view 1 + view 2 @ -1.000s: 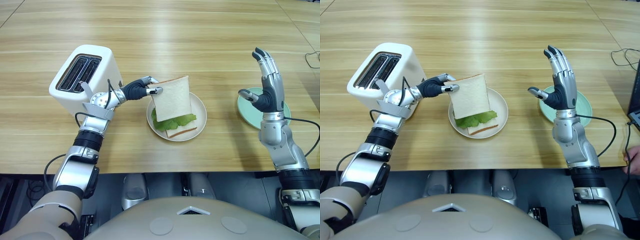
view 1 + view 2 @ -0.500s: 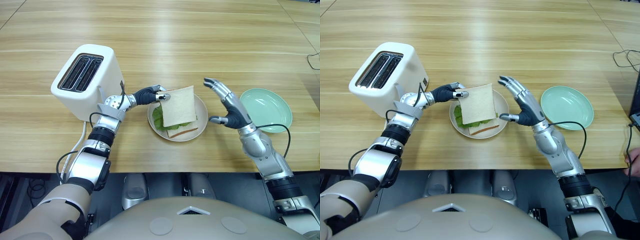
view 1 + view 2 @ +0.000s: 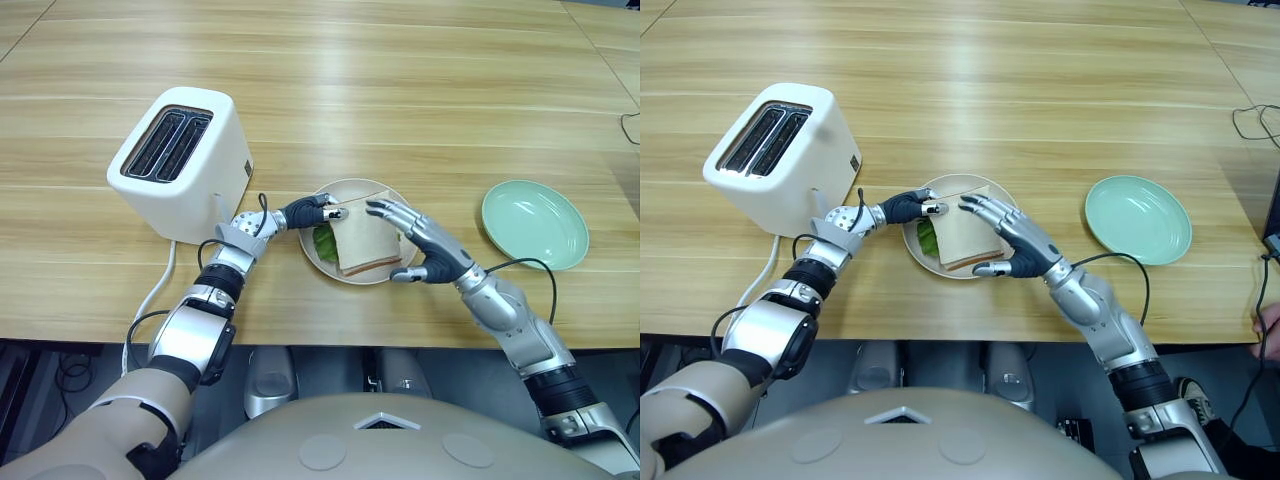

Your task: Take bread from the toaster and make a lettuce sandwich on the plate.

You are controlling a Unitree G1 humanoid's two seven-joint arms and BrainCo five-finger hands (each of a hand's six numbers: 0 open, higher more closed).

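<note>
We see the sandwich on the beige plate [image 3: 352, 185] on the worktop [image 3: 400, 100]. The upper bread slice [image 3: 365, 240] is white with a tan crust, and green lettuce [image 3: 323, 240] peeks out at its left edge. The left robot hand [image 3: 305, 211] pinches the bread slice's left corner. The right robot hand [image 3: 430, 250] is released, with its fingers spread over the slice's right side.
</note>
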